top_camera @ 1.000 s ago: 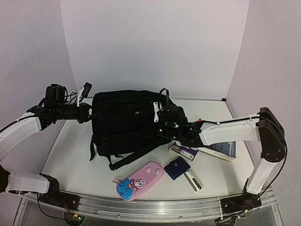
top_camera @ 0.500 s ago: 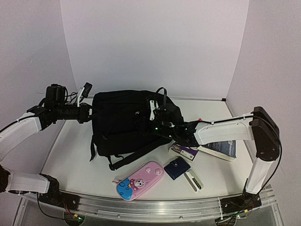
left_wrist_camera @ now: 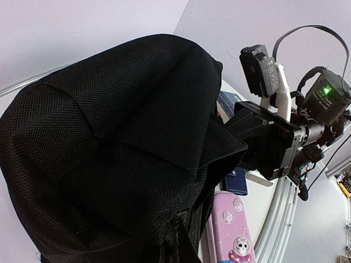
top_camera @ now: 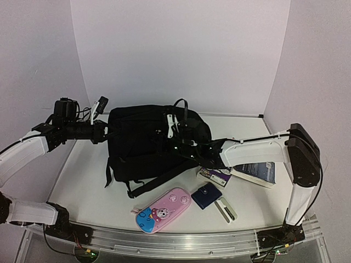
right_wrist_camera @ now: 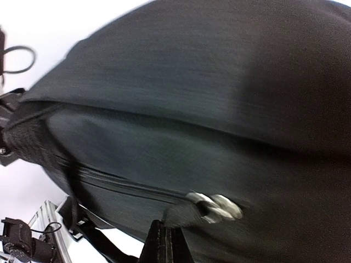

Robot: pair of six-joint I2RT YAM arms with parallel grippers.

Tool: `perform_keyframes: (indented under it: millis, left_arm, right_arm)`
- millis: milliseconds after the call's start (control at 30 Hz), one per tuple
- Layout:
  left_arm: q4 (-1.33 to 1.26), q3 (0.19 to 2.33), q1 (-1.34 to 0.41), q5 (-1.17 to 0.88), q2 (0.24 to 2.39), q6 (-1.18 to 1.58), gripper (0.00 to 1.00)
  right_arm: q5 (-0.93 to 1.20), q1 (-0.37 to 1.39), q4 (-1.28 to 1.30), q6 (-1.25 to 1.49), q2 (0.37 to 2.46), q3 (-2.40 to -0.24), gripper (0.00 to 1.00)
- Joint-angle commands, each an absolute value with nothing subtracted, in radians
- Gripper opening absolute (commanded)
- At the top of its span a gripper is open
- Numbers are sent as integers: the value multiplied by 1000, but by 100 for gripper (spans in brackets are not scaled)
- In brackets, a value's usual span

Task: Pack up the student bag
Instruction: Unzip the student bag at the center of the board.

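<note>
Left pincer: we are finding the left gripper (top_camera: 103, 131) clenched, jaws pressed together on the fabric at the left edge of the bag, which is bunching toward it in its wrist view.
Bag's place: the student bag (top_camera: 140, 139) is lying on the table (top_camera: 82, 183) just right of the left pincer and under the right one, touching both.
Long axis: we are judging that the bag is stretching lengthwise from one pincer across past the other.
Right pincer: the right gripper (top_camera: 175, 145) is closing fully on the dark tab of the zipper pull (right_wrist_camera: 215, 206), which is sitting just above its fingertips in its wrist view.
Zipper line: the zipper track (right_wrist_camera: 120, 183) is running away to the left of the pull, so we are expecting the next pull to go along that line while the left pincer is bracing the bag.
Nearer arm: the right arm is reaching nearer the loose items; they are lying well apart from the left pincer.
Count: we are counting one bag, one pink-and-blue pencil case (top_camera: 163, 211), one navy wallet (top_camera: 207, 195), one purple box (top_camera: 215, 175), one white clip-like item (top_camera: 226, 210) and one book (top_camera: 255, 174), the five loose ones all lying outside the bag.
</note>
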State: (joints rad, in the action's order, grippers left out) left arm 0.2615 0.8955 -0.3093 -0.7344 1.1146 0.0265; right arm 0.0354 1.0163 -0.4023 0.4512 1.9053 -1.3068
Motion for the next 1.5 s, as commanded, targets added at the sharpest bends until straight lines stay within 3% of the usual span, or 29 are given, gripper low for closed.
perform_keyframes:
  millis: [0,333,600,633,733,800,833,933,1200,1467]
  left_arm:
    - [274,921,-331,-742,1131,30,0]
    - [275,922,-351,-737,1140,35,0]
    - [284,926,-353,-716,1138,31,0]
    - [287,927,-353,-706,1136,29,0]
    - [307,933,-353,-663,1132,19,0]
    - [318,935,-354,-637,1130,17,8]
    - [322,937,-354,-627,1128,16,13]
    - [321,936,-353,-616,1124,13,15]
    - [332,938,-353,-591,1099,9,25]
    - [305,912,-353,-521,1010,30,63]
  right_arm:
    - [112,1087,-434,403,1987,-1433,0]
    - [218,1180,-431,366,2174,-1699,0]
    - [204,1183,-428,363,2158,-1682,0]
    - [193,1183,-426,363,2144,-1670,3]
    - [121,1183,-388,364,2081,-1621,33]
    - [74,1183,-351,357,2010,-1573,48]
    - [52,1183,-335,355,1976,-1545,54]
    - [4,1183,-289,361,1880,-1459,69]
    - [-201,1181,-79,418,1665,-1315,84]
    - [-331,1098,72,609,1447,-1117,87]
